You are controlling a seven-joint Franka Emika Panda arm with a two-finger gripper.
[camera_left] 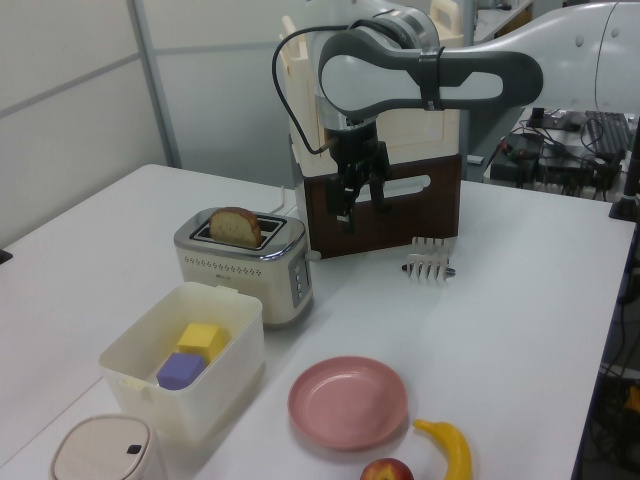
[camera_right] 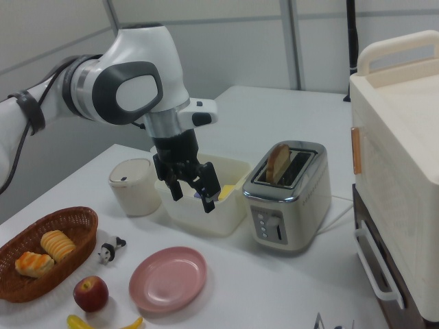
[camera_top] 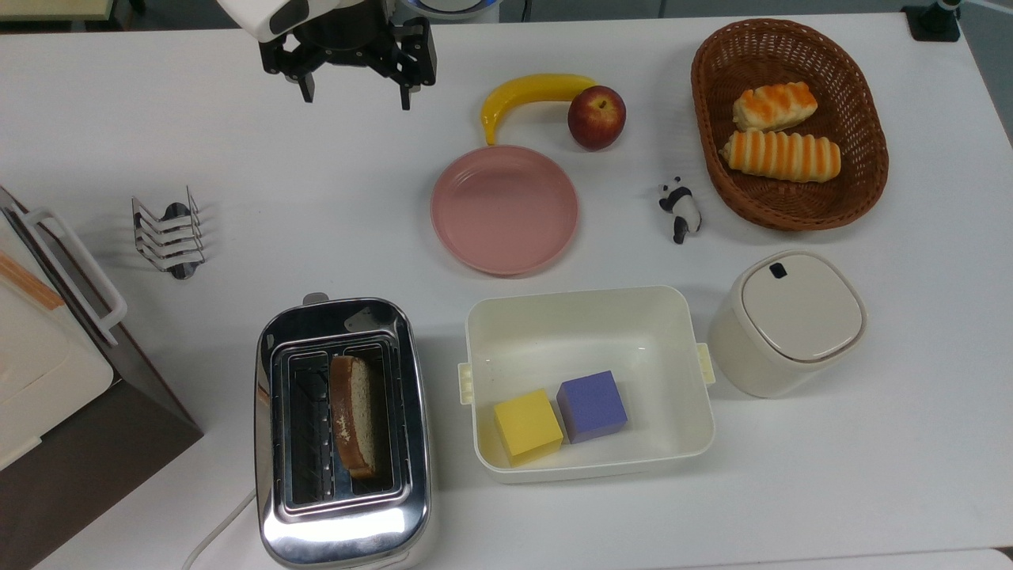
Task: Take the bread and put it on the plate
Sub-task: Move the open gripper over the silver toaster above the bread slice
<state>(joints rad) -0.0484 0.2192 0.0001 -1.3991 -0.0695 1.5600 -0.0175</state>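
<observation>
The bread (camera_top: 352, 416) is a brown slice standing upright in the right-hand slot of a chrome toaster (camera_top: 342, 522) near the top view's bottom edge. Its rounded top sticks out of the toaster (camera_left: 240, 270) as the bread (camera_left: 235, 228) (camera_right: 278, 163) in both side views. The pink plate (camera_top: 504, 210) (camera_left: 348, 402) (camera_right: 168, 279) lies bare at mid-table. My gripper (camera_top: 354, 101) (camera_left: 362, 208) (camera_right: 192, 201) hangs open and holds nothing. It is high above the table near the top view's upper edge, far from the bread and to the upper left of the plate.
A cream tub (camera_top: 589, 309) with yellow and purple cubes sits right of the toaster. A banana (camera_top: 526, 91), an apple (camera_top: 596, 117), a panda figure (camera_top: 679, 210), a basket (camera_top: 791, 214) of rolls and a lidded canister (camera_top: 787, 321) lie nearby. A toast rack (camera_top: 168, 233) and a large box appliance (camera_top: 47, 372) are at the top view's left.
</observation>
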